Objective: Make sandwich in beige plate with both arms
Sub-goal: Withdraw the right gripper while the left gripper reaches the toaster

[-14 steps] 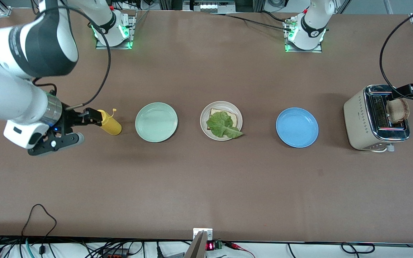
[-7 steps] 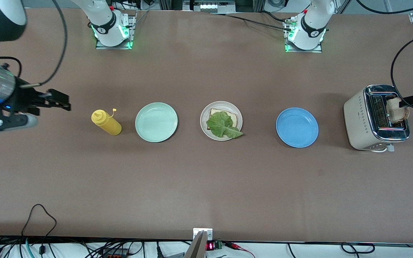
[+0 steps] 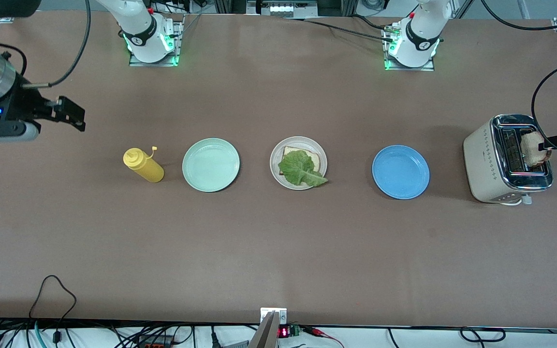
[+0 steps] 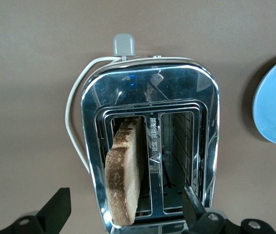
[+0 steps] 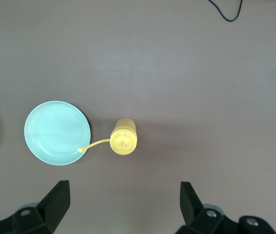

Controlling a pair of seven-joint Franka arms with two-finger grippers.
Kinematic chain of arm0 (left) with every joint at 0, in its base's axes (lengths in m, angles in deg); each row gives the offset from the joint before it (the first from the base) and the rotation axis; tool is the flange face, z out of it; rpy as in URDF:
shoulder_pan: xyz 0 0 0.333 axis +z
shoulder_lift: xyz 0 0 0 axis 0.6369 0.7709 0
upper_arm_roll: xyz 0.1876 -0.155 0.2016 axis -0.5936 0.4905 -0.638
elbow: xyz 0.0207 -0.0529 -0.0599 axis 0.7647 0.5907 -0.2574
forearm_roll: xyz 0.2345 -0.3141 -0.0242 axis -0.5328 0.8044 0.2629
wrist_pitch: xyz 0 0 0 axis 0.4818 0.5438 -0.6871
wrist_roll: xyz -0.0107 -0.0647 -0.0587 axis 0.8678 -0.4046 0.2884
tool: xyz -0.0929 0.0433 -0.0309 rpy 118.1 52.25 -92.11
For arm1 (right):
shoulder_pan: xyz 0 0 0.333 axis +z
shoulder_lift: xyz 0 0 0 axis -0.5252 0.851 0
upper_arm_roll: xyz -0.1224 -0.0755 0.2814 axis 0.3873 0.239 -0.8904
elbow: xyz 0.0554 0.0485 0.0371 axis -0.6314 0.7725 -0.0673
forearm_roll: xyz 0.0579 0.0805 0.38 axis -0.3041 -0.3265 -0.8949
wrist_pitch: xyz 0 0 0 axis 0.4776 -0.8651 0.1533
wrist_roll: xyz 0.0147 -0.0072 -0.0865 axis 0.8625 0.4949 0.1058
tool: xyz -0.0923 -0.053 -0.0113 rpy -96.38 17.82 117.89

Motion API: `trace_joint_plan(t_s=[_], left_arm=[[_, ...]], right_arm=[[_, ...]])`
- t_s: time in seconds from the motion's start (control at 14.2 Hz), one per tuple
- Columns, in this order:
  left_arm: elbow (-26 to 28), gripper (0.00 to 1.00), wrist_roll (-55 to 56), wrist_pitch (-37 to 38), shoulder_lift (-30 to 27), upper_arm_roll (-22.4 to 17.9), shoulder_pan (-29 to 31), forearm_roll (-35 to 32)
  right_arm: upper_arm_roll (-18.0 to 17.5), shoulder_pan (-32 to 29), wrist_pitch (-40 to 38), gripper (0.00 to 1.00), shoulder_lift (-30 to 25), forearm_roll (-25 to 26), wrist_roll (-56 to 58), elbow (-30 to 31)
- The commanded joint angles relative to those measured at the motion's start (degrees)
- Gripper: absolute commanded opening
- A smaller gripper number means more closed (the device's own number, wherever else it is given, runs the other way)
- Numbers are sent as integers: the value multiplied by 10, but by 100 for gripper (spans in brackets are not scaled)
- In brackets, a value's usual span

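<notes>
The beige plate [image 3: 274,163] lies mid-table with one bread slice [image 3: 314,156] on it and a green lettuce leaf [image 3: 300,169] on top of the bread. A browned toast slice [image 3: 534,149] [image 4: 125,170] stands up out of one slot of the toaster [image 3: 482,164] [image 4: 143,83]. My left gripper [image 3: 553,142] [image 4: 126,208] hangs open over the toaster, its fingers wide on either side of the toast without touching it. My right gripper [image 3: 71,115] [image 5: 123,201] is open and empty, over bare table at the right arm's end.
A yellow squeeze bottle [image 3: 143,165] [image 5: 124,142] stands beside a mint-green plate [image 3: 211,165] [image 5: 56,132]. A blue plate [image 3: 401,172] [image 4: 275,109] lies between the beige plate and the toaster. The toaster's white cord [image 4: 72,126] loops beside it.
My right gripper has left the yellow bottle, which stays standing, and drawn off toward the right arm's end of the table. My left gripper has shifted over the toaster to straddle the toast.
</notes>
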Motion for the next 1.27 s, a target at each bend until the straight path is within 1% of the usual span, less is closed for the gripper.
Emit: trace_joint_plan(t_s=[0.0,0.07,0.28,0.35,0.42,0.7,0.99,1.2], left_arm=[[41,100,-16,-33,-11,7,12,18],[49,94,-16,-43,-12,6,13,18],[57,62,-15,-44,-12,6,21,18],[58,55,-16,-42,-12,6,21,17],[58,44,-15,-39,-12,5,21,13],[64,12,-7,-24,-12,5,21,10],[59,8,-8,-21,-16,6,20,8],[50,6,-6,11,-43,14,17,-9]], right_arm=[[-2,-7,12,100,-46,5,-6,49],[-1,-7,10,100,-48,5,-5,48],[0,-7,7,100,-49,5,-1,47],[0,-7,7,100,-49,5,-1,46],[0,-7,6,100,-48,4,-1,46],[2,-9,2,100,-53,2,-6,46],[2,-28,4,100,-54,3,0,47],[2,-31,3,100,-53,3,-1,45]])
